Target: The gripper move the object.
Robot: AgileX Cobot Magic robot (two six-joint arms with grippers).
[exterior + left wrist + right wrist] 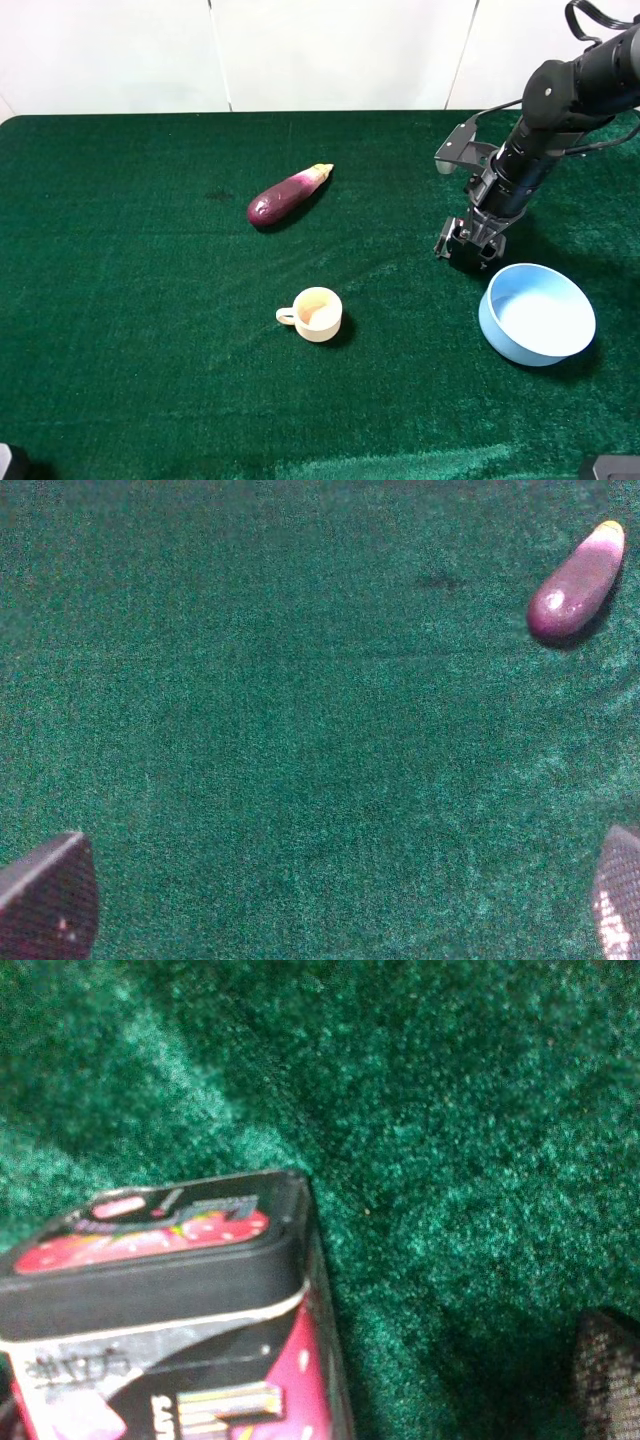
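Note:
The object, a small black box with pink and white markings (170, 1310), stands on the green cloth and fills one side of the right wrist view. My right gripper (468, 250) is lowered onto the cloth at the right of the table, with the box under it, and hides most of it in the high view. One finger (610, 1370) shows with a strip of bare cloth between it and the box. The other finger is hidden. The jaws stand open. My left gripper (330, 910) is open and empty over bare cloth.
A light blue bowl (537, 313) sits just in front and to the right of the right gripper. A cream cup (318, 313) stands mid-table. A purple eggplant (288, 195) lies behind it and also shows in the left wrist view (577, 582).

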